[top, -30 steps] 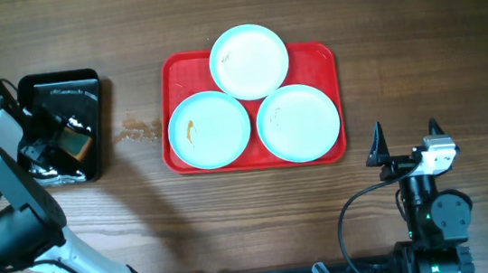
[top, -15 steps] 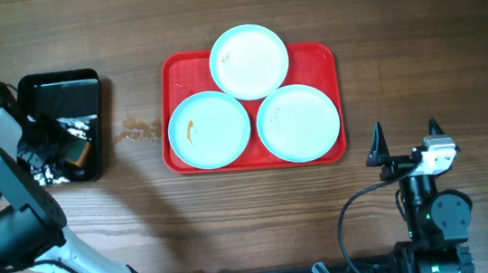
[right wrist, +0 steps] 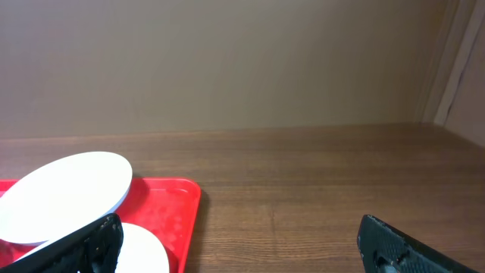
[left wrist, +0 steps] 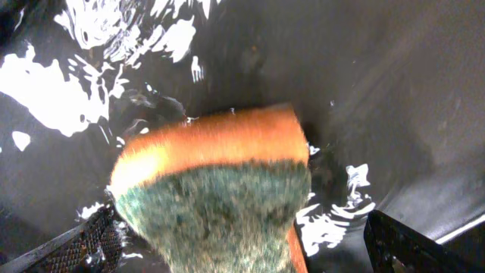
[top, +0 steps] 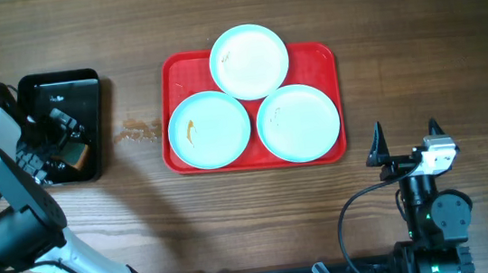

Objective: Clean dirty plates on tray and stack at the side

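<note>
Both jaw pairs gape open: right gripper (top: 404, 133) idles, while left gripper (left wrist: 239, 235), seemingly straddling the sponge (left wrist: 220, 152) at the black tray's (top: 83, 88) near edge, should centre before closing.

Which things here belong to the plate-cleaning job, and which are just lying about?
For the job:
- plates
- red tray
- sponge
- black tray, which holds the sponge

Lying about:
- brown stain on the table, between the two trays
</note>
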Action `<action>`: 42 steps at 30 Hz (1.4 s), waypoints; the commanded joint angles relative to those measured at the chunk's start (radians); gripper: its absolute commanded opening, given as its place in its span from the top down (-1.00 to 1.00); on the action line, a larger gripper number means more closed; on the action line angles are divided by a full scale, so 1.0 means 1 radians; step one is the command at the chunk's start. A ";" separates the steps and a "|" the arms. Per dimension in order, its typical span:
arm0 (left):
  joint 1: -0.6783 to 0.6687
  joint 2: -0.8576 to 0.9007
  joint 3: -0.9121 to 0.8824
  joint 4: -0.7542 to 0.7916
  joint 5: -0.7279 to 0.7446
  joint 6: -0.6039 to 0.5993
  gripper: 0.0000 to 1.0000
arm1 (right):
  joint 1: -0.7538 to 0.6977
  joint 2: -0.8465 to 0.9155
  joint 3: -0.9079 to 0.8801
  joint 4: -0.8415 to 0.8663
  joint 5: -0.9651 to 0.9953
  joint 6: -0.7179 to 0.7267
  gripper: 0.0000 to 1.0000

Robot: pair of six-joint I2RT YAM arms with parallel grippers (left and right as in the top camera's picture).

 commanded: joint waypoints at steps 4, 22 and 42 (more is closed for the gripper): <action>0.004 0.027 -0.019 -0.051 0.070 0.002 -0.93 | -0.006 -0.003 -0.001 0.005 0.002 -0.017 -0.99; 0.004 0.027 -0.020 -0.001 0.070 0.002 -1.00 | -0.006 -0.003 -0.001 0.005 0.002 -0.018 -0.99; 0.004 0.027 -0.020 -0.090 0.088 0.002 0.92 | -0.006 -0.003 -0.001 0.005 0.002 -0.018 -1.00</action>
